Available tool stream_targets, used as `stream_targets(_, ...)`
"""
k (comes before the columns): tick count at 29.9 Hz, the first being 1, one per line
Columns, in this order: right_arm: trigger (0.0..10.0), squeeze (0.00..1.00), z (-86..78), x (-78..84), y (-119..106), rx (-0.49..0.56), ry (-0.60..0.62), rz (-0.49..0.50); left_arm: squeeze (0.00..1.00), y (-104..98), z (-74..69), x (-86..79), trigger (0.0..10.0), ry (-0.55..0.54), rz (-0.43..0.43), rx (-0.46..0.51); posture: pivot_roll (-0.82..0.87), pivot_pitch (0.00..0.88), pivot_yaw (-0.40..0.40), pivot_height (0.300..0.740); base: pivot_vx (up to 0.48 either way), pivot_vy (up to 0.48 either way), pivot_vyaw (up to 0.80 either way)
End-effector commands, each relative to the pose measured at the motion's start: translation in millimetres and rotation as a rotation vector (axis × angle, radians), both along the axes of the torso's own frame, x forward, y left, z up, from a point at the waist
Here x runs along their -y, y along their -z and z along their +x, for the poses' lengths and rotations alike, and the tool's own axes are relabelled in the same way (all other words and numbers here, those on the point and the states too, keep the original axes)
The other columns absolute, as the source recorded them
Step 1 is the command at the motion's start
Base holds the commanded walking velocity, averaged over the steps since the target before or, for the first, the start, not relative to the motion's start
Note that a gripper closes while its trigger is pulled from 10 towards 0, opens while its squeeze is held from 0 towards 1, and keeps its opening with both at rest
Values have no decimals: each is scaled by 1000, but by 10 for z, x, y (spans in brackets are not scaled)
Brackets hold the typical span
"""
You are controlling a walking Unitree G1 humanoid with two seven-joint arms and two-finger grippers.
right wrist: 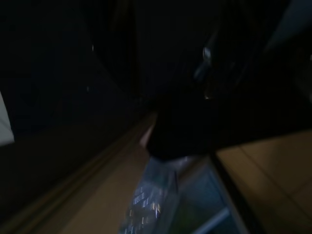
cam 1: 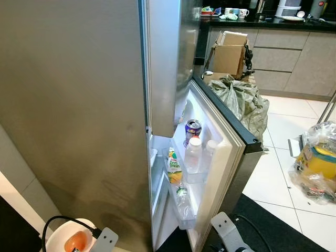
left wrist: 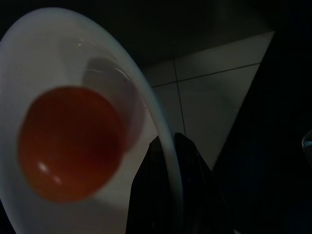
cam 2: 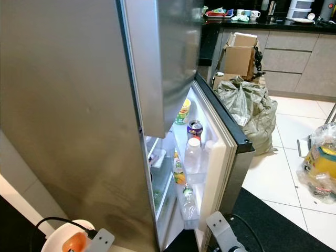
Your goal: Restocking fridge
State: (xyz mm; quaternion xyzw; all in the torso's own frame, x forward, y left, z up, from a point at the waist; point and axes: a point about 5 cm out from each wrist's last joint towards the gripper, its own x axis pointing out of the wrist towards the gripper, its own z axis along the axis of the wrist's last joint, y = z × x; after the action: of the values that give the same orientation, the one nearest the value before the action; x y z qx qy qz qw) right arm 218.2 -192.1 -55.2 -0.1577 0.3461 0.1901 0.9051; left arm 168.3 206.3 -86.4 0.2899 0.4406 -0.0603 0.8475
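Left claw [left wrist: 165, 185] is clamped on the rim of a white bowl [cam 1: 58, 233] w/ an orange fruit [cam 1: 76, 241]; keep it level into the fridge [cam 1: 157, 173] past the door [cam 1: 226, 152]; right claw: can't tell.

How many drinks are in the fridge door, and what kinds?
Clear plastic bottles: 3
Soda can: 1
Juice carton: 1
Total: 5 that I can make out in the fridge door
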Motion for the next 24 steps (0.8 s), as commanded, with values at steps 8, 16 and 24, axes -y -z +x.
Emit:
stream_targets(8,10000,0,469,74,-396,266,43,-49,0,1,-6,-7,10000,2,7,1,-75,0,11,740,0,0,0)
stream_targets(16,10000,0,620,209,-570,397,107,-172,0,9,-17,11,10000,0,2,-1,-75,0,9,740,0,0,0)
stream_targets(24,10000,0,561,595,-609,413,277,-325,0,12,-24,18,10000,-4,0,-2,-74,0,3,740,0,0,0)
